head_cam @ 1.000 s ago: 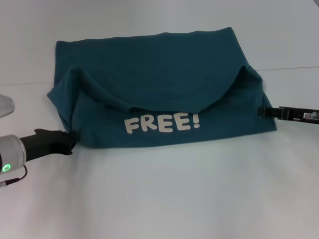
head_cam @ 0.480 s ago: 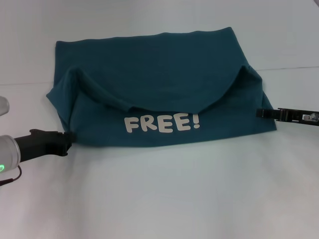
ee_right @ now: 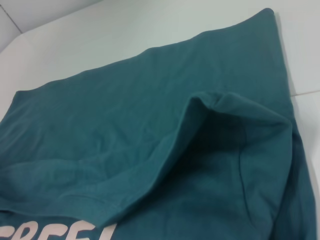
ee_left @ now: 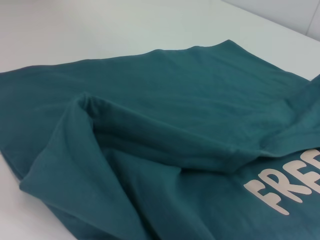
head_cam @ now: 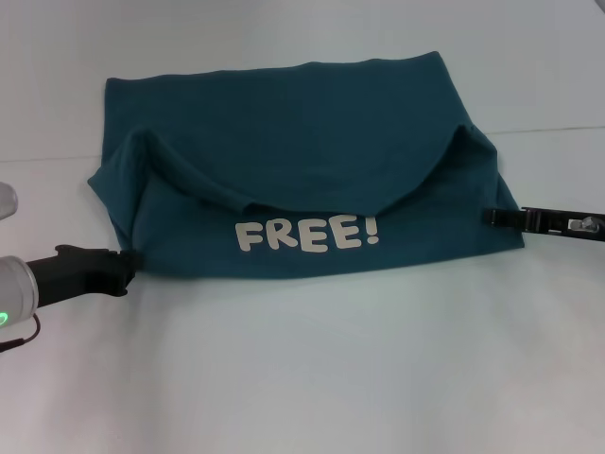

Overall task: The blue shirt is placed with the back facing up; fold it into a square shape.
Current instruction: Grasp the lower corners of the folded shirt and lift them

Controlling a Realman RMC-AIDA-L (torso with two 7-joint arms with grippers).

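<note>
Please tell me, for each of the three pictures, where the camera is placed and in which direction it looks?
Head view: sits on the robot's head, faces forward and down at the blue shirt on the white table; shows the left pincer and right pincer at the shirt's two sides.
Left wrist view: sits on the left arm's wrist, looks across the shirt's folded-over edge; no pincer shows.
Right wrist view: sits on the right wrist, looks across the other side; no pincer shows.
Shared: all three show the white "FREE!" lettering.
</note>
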